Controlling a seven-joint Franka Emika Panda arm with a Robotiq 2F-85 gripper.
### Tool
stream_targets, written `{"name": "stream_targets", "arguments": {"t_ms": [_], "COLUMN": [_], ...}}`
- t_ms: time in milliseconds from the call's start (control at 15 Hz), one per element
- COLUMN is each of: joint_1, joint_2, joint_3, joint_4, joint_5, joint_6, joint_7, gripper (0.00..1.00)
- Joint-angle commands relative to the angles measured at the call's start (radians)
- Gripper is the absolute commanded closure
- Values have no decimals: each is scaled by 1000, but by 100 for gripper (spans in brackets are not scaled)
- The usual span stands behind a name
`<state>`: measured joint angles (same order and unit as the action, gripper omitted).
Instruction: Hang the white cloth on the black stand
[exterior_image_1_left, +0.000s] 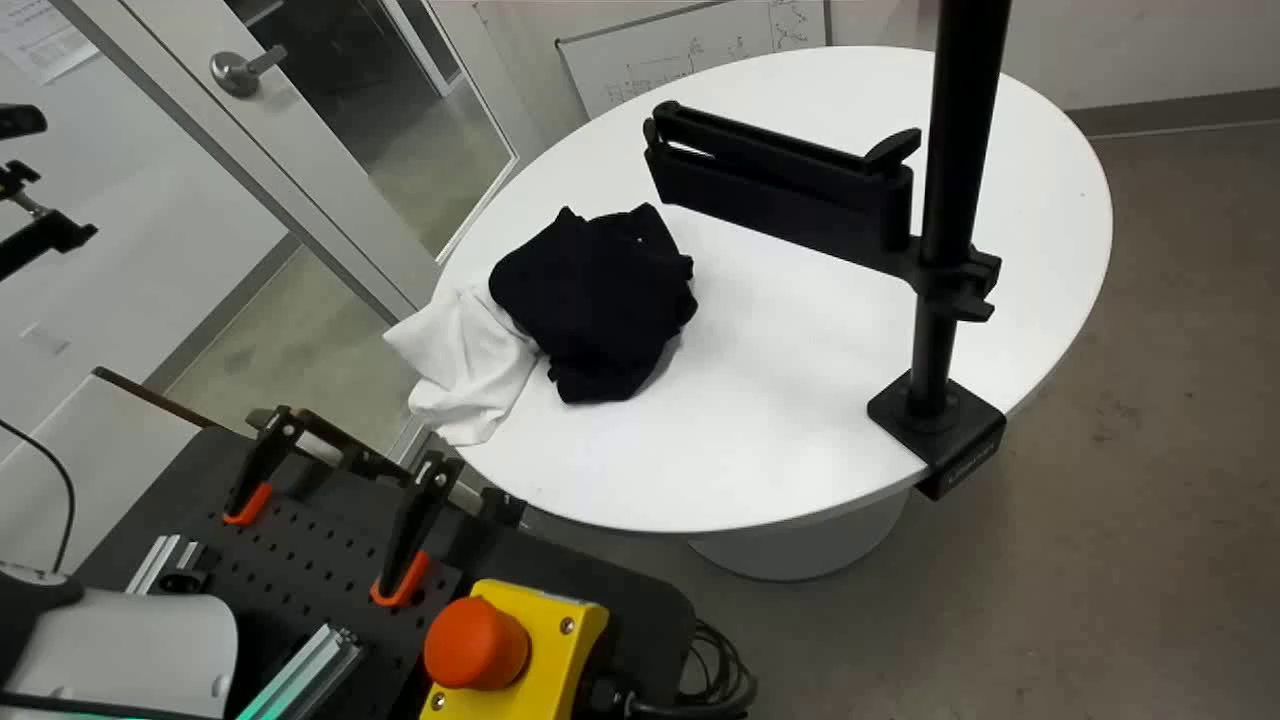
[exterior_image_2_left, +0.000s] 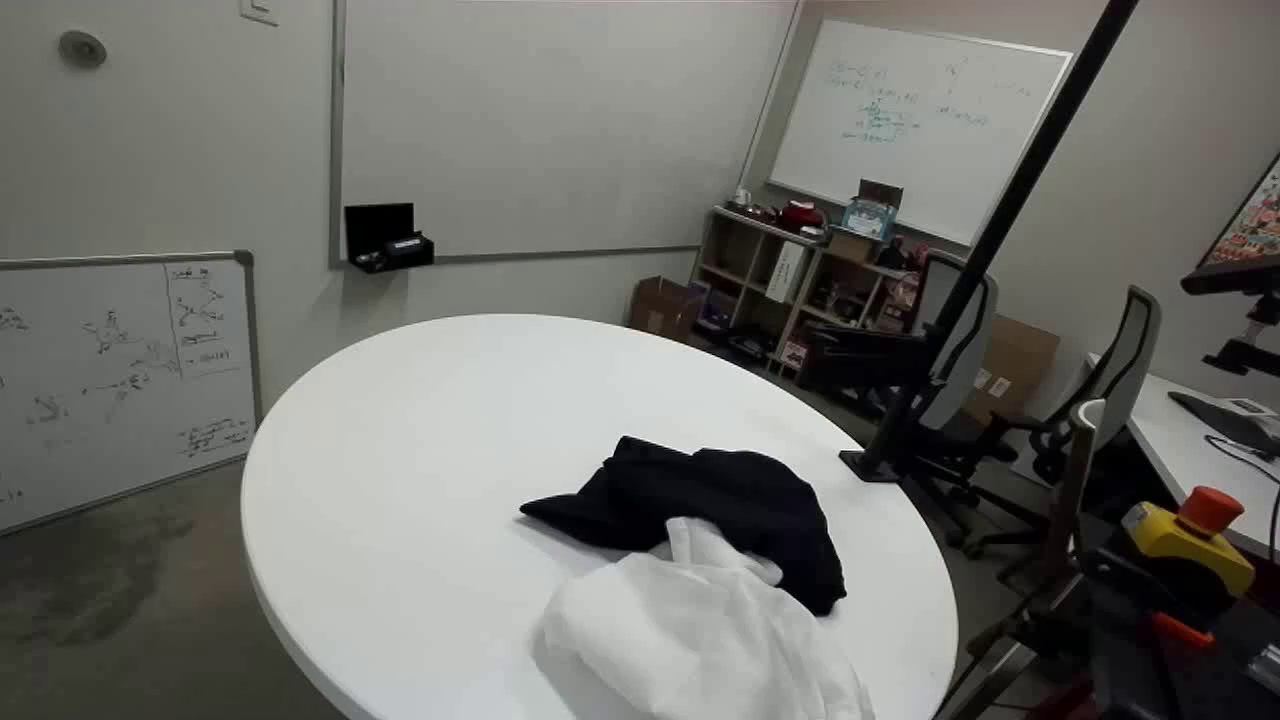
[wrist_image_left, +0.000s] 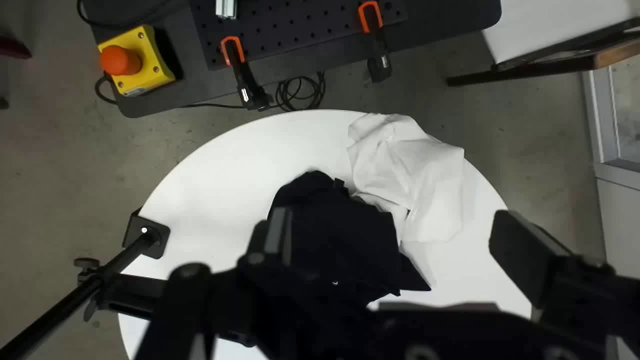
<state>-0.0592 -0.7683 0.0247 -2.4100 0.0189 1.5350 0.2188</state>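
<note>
- The white cloth (wrist_image_left: 412, 167) lies crumpled on the table (wrist_image_left: 235, 160), reaching its rim, well apart from the black stand (exterior_image_1_left: 963, 150).
- A black cloth (wrist_image_left: 345, 235) is bunched right beside it, the two touching on the tabletop in both exterior views.
- The tool (wrist_image_left: 392, 240) hangs above the cloths in the wrist view, its fingers (wrist_image_left: 517, 252) spread wide apart, holding nothing.
- The black stand is fixed at the table edge by a square clamp (exterior_image_1_left: 965, 462); pale lettering runs along the clamp's outer face, too small to read.
- From the pole, a folded horizontal arm (exterior_image_1_left: 780, 190) reaches out over the table.
- A yellow emergency-stop box (exterior_image_1_left: 550, 640) with an orange-red mushroom button (exterior_image_1_left: 475, 643) sits near the table; in the wrist view a small pale label (wrist_image_left: 135, 92) shows on its edge, its text illegible.
- In an exterior view, a low whiteboard (exterior_image_2_left: 120, 380) carries hand-drawn sketches and lines of writing, none legible.
- A higher whiteboard (exterior_image_2_left: 920, 130) bears handwriting, some of it green, too faint to make out.
- A white package (exterior_image_2_left: 786, 272) has dark lettering running along its face, too small to read.
- In an exterior view, a paper sheet (exterior_image_1_left: 45, 38) at the upper left shows blurred printed lines.
</note>
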Motion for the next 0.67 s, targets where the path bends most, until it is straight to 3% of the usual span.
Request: {"name": "stream_targets", "arguments": {"t_ms": [0,267,600], "joint_1": [-6,7,65], "joint_2": [1,-7,16], "joint_3": [4,14,120], "joint_4": [3,-14,-107], "joint_5": [3,-22,-100], "joint_6": [-2,37,176], "joint_7": [-4,-37,-34], "gripper": [0,0,0]}}
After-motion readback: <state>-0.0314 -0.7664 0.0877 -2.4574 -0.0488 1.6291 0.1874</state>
